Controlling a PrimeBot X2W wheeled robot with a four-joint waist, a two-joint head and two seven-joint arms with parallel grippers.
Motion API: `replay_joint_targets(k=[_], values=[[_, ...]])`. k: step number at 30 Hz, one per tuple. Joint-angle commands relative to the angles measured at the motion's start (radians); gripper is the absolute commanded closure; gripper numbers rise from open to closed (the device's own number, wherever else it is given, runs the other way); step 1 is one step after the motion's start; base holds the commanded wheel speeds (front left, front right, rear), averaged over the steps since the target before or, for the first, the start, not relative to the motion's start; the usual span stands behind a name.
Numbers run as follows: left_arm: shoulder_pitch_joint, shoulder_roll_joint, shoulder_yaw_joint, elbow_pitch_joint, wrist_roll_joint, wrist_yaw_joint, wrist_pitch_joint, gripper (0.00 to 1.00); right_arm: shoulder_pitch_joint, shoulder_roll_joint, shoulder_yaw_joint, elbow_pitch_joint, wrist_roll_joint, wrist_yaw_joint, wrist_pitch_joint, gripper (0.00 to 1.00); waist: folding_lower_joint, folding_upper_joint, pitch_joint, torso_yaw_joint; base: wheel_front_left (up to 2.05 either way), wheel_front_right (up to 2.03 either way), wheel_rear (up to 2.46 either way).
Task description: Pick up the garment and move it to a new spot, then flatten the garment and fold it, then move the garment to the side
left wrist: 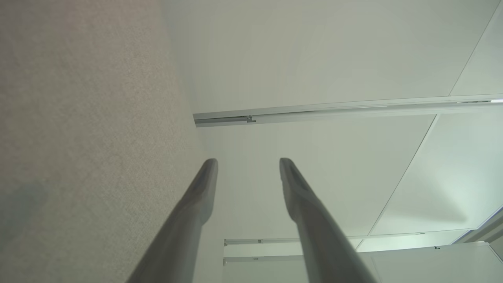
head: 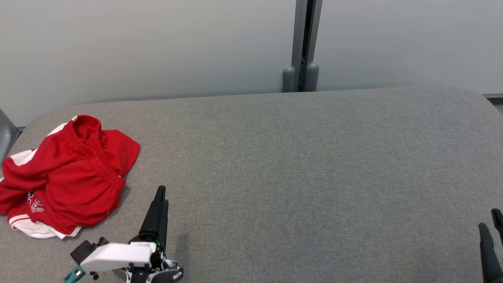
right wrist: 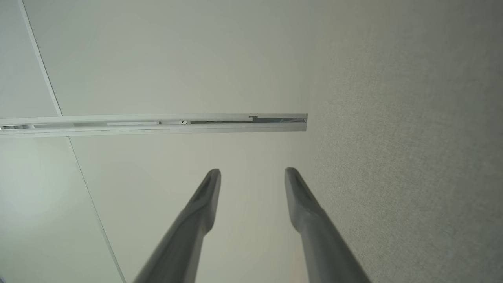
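Left gripper (head: 160, 193) is nearest your head camera, low left, with its fingers stacked edge-on and pointing away over the grey tabletop (head: 298, 165). Its white wrist housing (head: 118, 255) sits right behind it at the bottom edge. You can't read the jaw gap from that angle. The left wrist view settles it: left gripper (left wrist: 247, 165) has both fingers spread wide, clear space between them, nothing held. The tabletop (left wrist: 78, 118) runs down that view's left side, with pale wall (left wrist: 314, 51) beyond the tips.

Right gripper (head: 489, 221) pokes in at the low right corner, its two dark tips apart from each other. In the right wrist view you get the right gripper (right wrist: 252, 173) just as wide and empty, with the tabletop (right wrist: 412, 157) along the right side.

Garment (head: 74, 173) is red with white trim, crumpled in a heap at the left end of the tabletop, close to that edge. An elastic waistband (head: 100, 157) runs diagonally across the top of the heap, and white lettering (head: 35, 205) shows low on its left. The heap lies up and left of the left gripper's tip, near but not touching, and well apart from the right gripper.

A grey post (head: 301, 43) splits the wall behind the tabletop's far edge.
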Motion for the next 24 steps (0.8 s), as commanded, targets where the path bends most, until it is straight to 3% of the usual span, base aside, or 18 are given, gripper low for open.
replay_joint_targets(k=[1, 13, 24], values=[[-0.007, 0.000, 0.000, -0.005, 0.000, -0.001, 0.000, 0.00, -0.002, -0.004, -0.001, -0.005, -0.001, 0.000, 0.000, 0.00, 0.0000, -0.0001, 0.000, 0.000, 0.00, 0.00, 0.00], [0.006, 0.002, 0.036, -0.010, 0.045, -0.003, -0.036, 0.00, -0.044, -0.007, 0.039, 0.035, -0.096, 0.000, -0.059, 0.00, 0.0000, -0.0001, -0.012, -0.004, 0.00, 0.00, 0.00], [0.004, 0.003, 0.113, -0.004, 0.154, -0.004, -0.065, 0.00, -0.102, 0.001, 0.048, 0.058, -0.317, 0.001, -0.108, 0.00, 0.0000, -0.0001, -0.022, -0.007, 0.00, 0.00, 0.00]])
